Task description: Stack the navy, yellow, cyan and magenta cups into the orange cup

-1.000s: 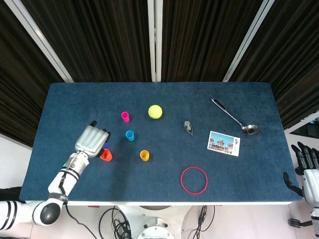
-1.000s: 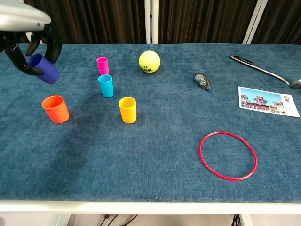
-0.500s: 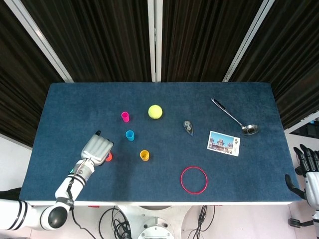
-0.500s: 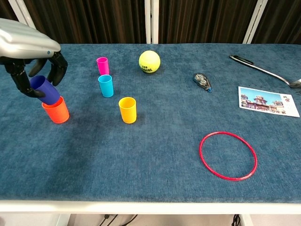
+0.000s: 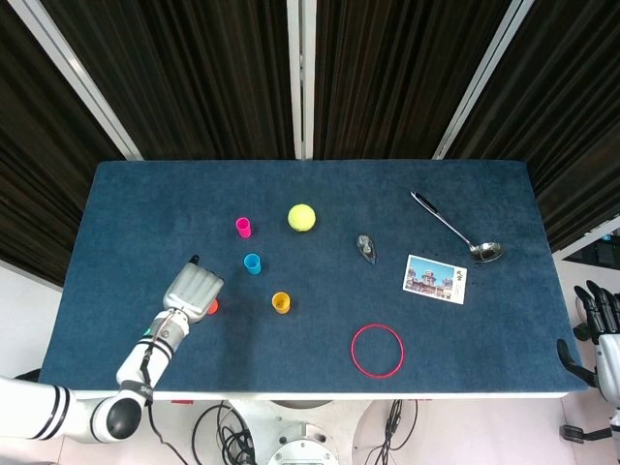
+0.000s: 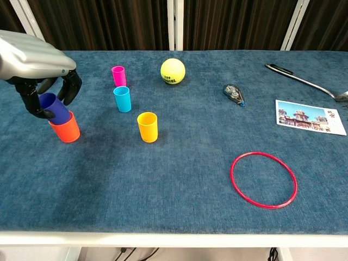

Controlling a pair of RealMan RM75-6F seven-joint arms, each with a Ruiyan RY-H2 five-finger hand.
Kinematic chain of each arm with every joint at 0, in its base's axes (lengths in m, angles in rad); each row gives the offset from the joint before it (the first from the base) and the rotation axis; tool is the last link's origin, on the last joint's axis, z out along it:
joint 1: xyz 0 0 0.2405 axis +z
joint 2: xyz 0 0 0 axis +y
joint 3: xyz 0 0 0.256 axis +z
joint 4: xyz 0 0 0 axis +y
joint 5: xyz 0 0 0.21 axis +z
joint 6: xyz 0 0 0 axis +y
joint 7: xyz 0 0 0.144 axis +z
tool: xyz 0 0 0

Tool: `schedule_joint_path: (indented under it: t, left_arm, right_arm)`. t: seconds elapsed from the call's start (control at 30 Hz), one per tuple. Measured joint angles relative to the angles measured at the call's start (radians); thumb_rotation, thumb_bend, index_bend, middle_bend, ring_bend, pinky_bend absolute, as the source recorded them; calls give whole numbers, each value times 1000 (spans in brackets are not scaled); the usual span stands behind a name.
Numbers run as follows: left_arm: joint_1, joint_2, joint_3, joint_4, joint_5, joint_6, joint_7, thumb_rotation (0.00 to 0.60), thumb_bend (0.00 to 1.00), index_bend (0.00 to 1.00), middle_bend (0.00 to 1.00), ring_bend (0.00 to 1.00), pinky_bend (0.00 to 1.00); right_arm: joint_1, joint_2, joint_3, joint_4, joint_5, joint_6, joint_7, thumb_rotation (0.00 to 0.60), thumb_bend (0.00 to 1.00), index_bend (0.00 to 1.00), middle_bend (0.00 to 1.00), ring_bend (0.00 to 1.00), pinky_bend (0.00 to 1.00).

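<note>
My left hand holds the navy cup tilted, with its lower end in the mouth of the orange cup. In the head view the hand hides all but a sliver of the orange cup. The yellow cup, cyan cup and magenta cup stand upright and apart to the right. My right hand hangs off the table's right edge, fingers apart, holding nothing.
A tennis ball, a small tape dispenser, a ladle, a postcard and a red ring lie further right on the blue table.
My left hand has come down and toward the orange cup, bringing the navy cup from the air into the orange cup's mouth. The right hand has barely moved.
</note>
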Motion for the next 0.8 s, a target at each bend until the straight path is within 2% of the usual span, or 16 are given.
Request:
schedule_joint_path:
  t: [0.1,0.2,0.33,0.63,0.8]
  left_arm:
    - [-4,-6,3,6,-6,2,0,600,284,447,436,501,195]
    - [-9,-5,5,4,-14,-5,-2,600,282,288,390,427,187]
    - [-16,-1,9,2,-14,-18,-8,600,273,182,327,348,185]
    - [-10,11,2,-9,15,-7,-56,600,250,163,299,329,185]
    - [8,25,-10,-56,90,31,-93,600,210,168,301,329,205]
  right_arm:
    - [0,-1,-1,0,-2,0,0,600,343,0,0,0,0]
    - [-1,0,-2,0,-3,0,0,600,343,0,0,0,0]
    - [-1,1,-1,0,1,-1,2,600,343,0,0,0,0]
    - [-2,4,1,-3,2,-1,-1,600,343,0,0,0,0]
    - [-2,6,3,-4,6,-2,-4,600,343,0,0,0,0]
